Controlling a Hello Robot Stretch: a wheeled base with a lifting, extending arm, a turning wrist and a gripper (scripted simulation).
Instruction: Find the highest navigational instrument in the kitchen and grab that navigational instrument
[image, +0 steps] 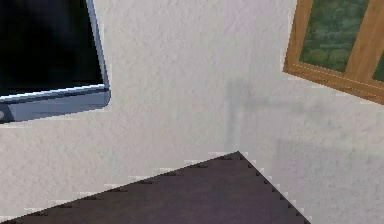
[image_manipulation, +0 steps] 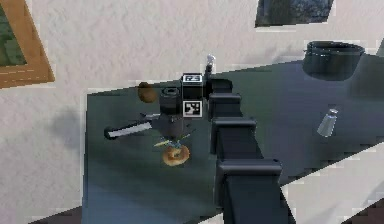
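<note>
KITCHEN COUNTER: The robot's arm (image_manipulation: 235, 150) reaches over a dark counter (image_manipulation: 120, 185), its gripper (image_manipulation: 118, 131) near a small round tan thing (image_manipulation: 176, 155) lying on the top, prob. a bagel or doughnut, judging by shape. Whether the gripper holds anything can't be told, as that round thing sits at or behind it on the surface; over, beside or touching is also unclear. Main risk: a 2nd small brown thing (image_manipulation: 147, 93) lies nearer the wall, so the robot could take the wrong item, esp. as the task wants a navigational instrument, not food. A misjudged approach could shove the round thing toward the counter's edge. A shaker (image_manipulation: 327, 122) and a dark pot (image_manipulation: 333, 58) stand well apart at the arm side view's right, at risk if the arm swings wide. Ahead: a wall corner w/ a dark screen (image: 50, 50) and a wood-framed window (image: 340, 45). No legible writing or brand; the sole markings are black patterns on the white squares (image_manipulation: 193, 95) at the arm's end.
</note>
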